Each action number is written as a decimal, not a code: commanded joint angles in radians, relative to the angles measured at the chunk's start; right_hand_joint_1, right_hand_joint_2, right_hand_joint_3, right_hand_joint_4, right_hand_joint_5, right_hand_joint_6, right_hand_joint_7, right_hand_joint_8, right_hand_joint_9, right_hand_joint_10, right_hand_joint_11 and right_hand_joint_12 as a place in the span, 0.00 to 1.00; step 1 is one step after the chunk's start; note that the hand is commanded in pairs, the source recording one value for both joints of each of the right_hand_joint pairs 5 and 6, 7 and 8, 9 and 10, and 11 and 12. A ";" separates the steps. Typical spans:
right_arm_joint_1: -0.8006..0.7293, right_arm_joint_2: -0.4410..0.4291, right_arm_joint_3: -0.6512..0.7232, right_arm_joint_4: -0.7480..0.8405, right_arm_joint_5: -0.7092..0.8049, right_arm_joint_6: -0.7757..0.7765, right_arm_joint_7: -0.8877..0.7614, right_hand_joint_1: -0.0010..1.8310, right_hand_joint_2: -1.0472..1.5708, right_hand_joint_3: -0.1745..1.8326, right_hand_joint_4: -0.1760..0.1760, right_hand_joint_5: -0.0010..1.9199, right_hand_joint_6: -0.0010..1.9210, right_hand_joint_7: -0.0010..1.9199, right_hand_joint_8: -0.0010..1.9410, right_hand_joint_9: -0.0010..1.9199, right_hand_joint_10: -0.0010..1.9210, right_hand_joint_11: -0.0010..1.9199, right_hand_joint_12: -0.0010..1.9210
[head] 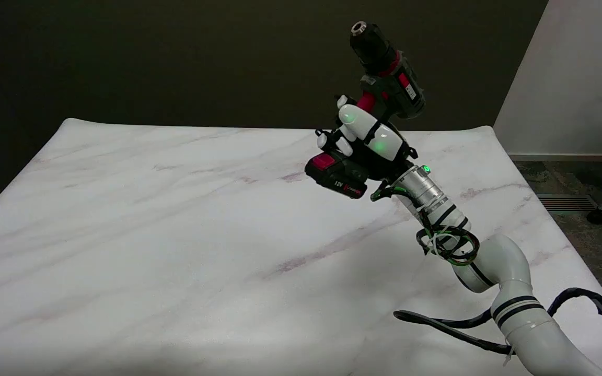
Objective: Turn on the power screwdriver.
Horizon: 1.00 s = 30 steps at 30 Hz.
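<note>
The right hand (368, 137) holds the power screwdriver (379, 89) up in the air, clear of the surface (175, 235) and over its far right part. The fingers (354, 117) are closed round the tool's grip, wrapping it from the near side, so that most of the handle is hidden behind them; a red part of the tool shows just above the topmost finger, and whether any finger presses on it cannot be told from this view. The screwdriver stands tilted, its dark green body rising above the hand and its chuck (359, 28) pointing up and slightly to the left, against the dark wall (175, 57) behind. Its black battery pack (337, 176), with a red patch on top and a "12V" mark on its side, sticks out below and to the left of the fingers, hanging above the marbled white surface without touching it. The right arm (499, 271) reaches in from the lower right, with a bundle of cables (450, 243) looped round the wrist, where a small green light (426, 169) glows, and a black cable (593, 308) lies on the surface beside the arm's lower part.
</note>
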 commanded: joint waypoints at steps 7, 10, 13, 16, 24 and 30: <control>0.007 -0.013 -0.011 -0.067 0.112 -0.057 -0.005 0.59 0.47 0.39 1.00 0.64 0.64 1.00 0.99 1.00 1.00 1.00 1.00; 0.007 -0.013 -0.011 -0.068 0.112 -0.052 -0.005 0.57 0.47 0.33 1.00 0.68 0.68 1.00 0.99 1.00 1.00 1.00 1.00; 0.007 -0.013 -0.011 -0.070 0.112 -0.051 -0.005 0.55 0.44 0.22 1.00 0.75 0.75 1.00 0.99 1.00 1.00 1.00 1.00; 0.007 -0.013 -0.011 -0.073 0.112 -0.048 -0.005 0.53 0.43 0.15 1.00 0.81 0.81 1.00 0.99 1.00 1.00 1.00 1.00; 0.005 -0.013 -0.011 -0.078 0.114 -0.045 -0.005 0.51 0.37 0.15 1.00 0.90 0.90 1.00 0.99 1.00 1.00 1.00 1.00; 0.002 -0.014 -0.011 -0.081 0.134 -0.045 -0.005 0.52 0.34 0.17 1.00 1.00 1.00 1.00 0.99 1.00 1.00 1.00 1.00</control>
